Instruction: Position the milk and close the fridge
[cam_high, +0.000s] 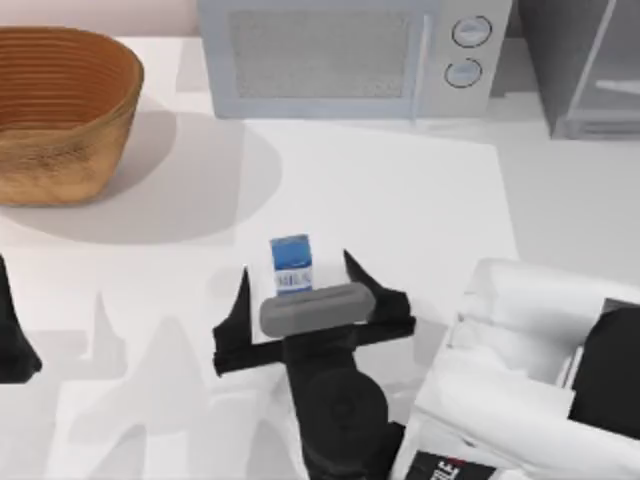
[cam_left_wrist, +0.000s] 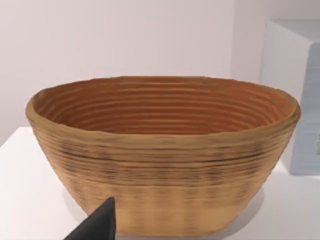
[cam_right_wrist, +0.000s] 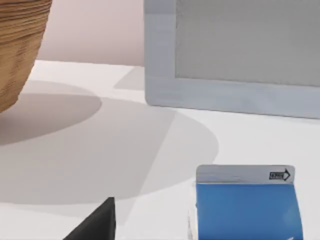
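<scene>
The milk (cam_high: 291, 262) is a small upright carton with a blue top and a white band, standing on the white table near the front middle. My right gripper (cam_high: 297, 278) is open, with one black finger on each side of the carton and a gap to it on both sides. In the right wrist view the milk (cam_right_wrist: 245, 205) is close, and one dark fingertip (cam_right_wrist: 100, 222) shows beside it. The fridge (cam_high: 590, 70) is the grey cabinet at the back right corner, with a pale-framed door. My left gripper (cam_high: 12, 345) is parked at the left edge.
A silver microwave (cam_high: 340, 55) with two round knobs stands at the back middle, left of the fridge. A large woven basket (cam_high: 60, 110) sits at the back left, close in front of the left wrist camera (cam_left_wrist: 160, 150). The right arm's white body (cam_high: 530, 350) fills the front right.
</scene>
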